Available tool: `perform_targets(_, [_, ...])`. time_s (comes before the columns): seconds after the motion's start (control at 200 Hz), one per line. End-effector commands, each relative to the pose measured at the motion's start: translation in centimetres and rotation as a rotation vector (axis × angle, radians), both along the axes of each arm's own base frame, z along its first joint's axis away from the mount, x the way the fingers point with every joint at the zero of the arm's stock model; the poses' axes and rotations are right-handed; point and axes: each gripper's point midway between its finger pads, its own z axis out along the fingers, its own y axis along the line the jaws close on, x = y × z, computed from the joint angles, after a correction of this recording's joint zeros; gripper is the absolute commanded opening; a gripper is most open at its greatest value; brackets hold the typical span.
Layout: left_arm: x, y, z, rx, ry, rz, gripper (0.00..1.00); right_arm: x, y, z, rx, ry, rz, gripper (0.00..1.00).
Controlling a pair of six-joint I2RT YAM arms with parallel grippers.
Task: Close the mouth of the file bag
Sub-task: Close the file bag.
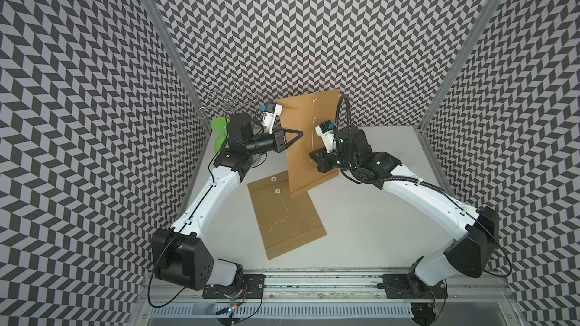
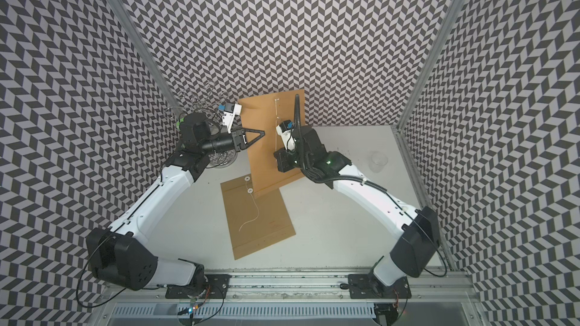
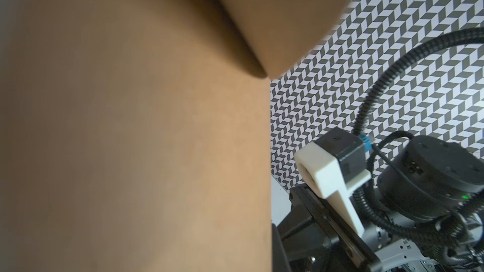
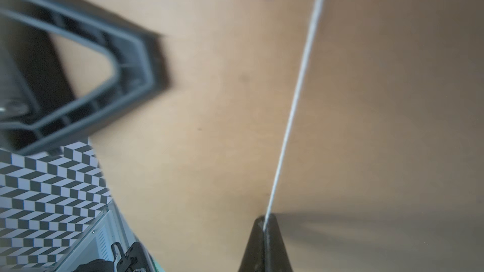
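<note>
End effectors on both arms are clenched above the far middle of the tabletop [image 1: 361,214], each on a part of the same brown paper file bag [image 1: 301,164]. The right end effector [image 4: 264,227] has its black tips pressed together on the bag's white string [image 4: 296,100], which runs taut and straight from the tips up across the bag's face in the right wrist view. In both top views the line climbs toward the bag's upper edge. The left end effector [image 1: 299,133] is closed on the bag's left edge, with one triangular finger [image 4: 131,74] lying against the paper. The left wrist view is more than half filled by the blurred brown sheet, with a shaded fold near one corner.

The held bag stands nearly upright and slightly tilted, in front of the patterned back wall. Its lower edge comes down at the far right corner of a second file bag [image 1: 282,217], which lies flat at the tabletop's centre; whether the two touch cannot be told. The flat bag shows two round white buttons [image 1: 273,179] and a loose string [image 1: 284,211] curling across it. A green object [image 1: 218,123] and a wire rack [image 1: 226,103] sit at the far left corner, and a clear cup [image 2: 377,161] stands near the right edge.
</note>
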Motion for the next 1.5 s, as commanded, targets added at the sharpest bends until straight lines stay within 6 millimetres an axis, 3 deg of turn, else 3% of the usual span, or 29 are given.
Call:
perform_targets(0.0, [-1.4, 0.1, 3.1, -0.033, -0.073, -0.037, 0.00, 0.7, -1.1, 2.0, 0.070, -0.041, -0.014, 0.00])
perform_targets(0.185, [-2.5, -0.7, 2.8, -0.047, -0.056, -0.089, 0.00, 2.2, -2.5, 2.1, 0.084, -0.041, -0.040, 0.00])
perform_targets(0.361, [-2.8, -0.7, 2.3, -0.040, -0.040, -0.093, 0.00, 4.3, -5.3, 2.6, 0.077, -0.052, -0.123, 0.00])
perform_targets(0.726, [-3.7, -0.5, -0.6, -0.004, 0.026, -0.096, 0.00, 7.1, -9.5, 4.7, 0.022, -0.106, -0.281, 0.00])
perform_targets(1.067, [-4.3, -1.1, -3.1, 0.041, 0.067, -0.085, 0.00, 7.7, -9.3, 7.7, 0.026, -0.150, -0.290, 0.00])
perform_targets(1.492, [-4.4, -1.6, -4.4, 0.062, 0.085, -0.092, 0.00, 8.6, -8.8, 8.6, -0.022, -0.172, -0.310, 0.00])
